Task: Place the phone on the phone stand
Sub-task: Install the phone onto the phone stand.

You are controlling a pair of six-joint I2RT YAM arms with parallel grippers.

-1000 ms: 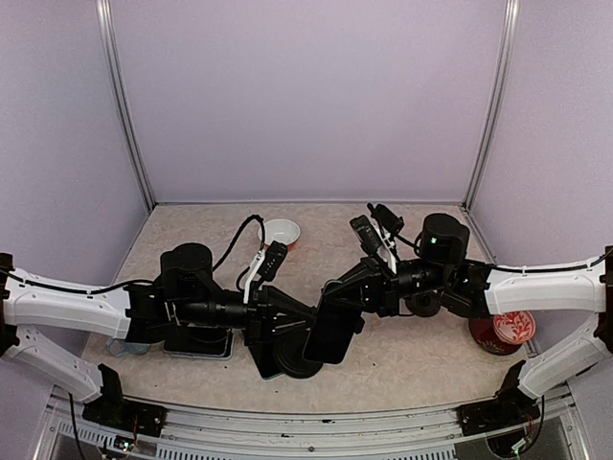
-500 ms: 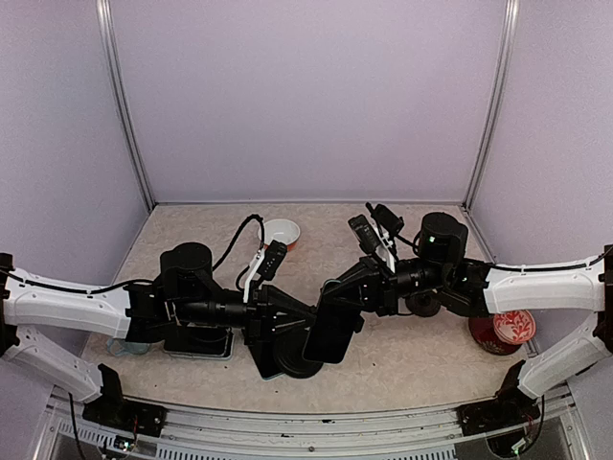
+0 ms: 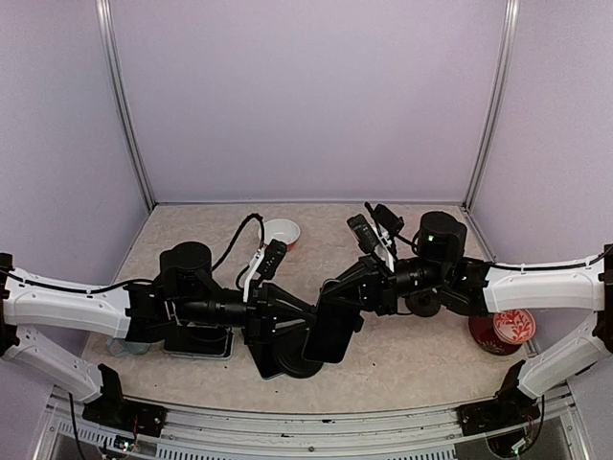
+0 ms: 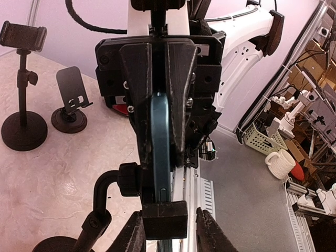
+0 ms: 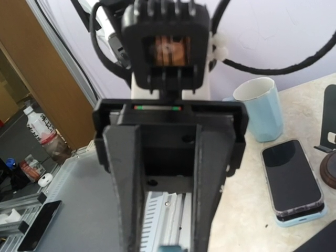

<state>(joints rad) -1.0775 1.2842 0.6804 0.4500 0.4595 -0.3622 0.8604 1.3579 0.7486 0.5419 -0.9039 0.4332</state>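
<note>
Above a beige marbled table (image 3: 402, 369) between lilac walls, pinching 1 phone (image 4: 160, 142) edge-on in the right pincer (image 3: 333, 310), fingers clenched tight on its faces, holding it aloft just beside a black phone stand (image 4: 100, 207). Facing it with the left pincer (image 4: 171, 231), jaws standing partly apart, straddling a black block (image 4: 165, 220), a gap showing on 1 side. Counting 2 pincers, 3 stands including a tall clamp stand (image 4: 21, 100) and a small plate stand (image 4: 71, 97), at least 2 more phones (image 5: 291, 176) lying flat, 1 pale blue mug (image 5: 260, 107), 1 white bowl (image 3: 281, 232).
</note>
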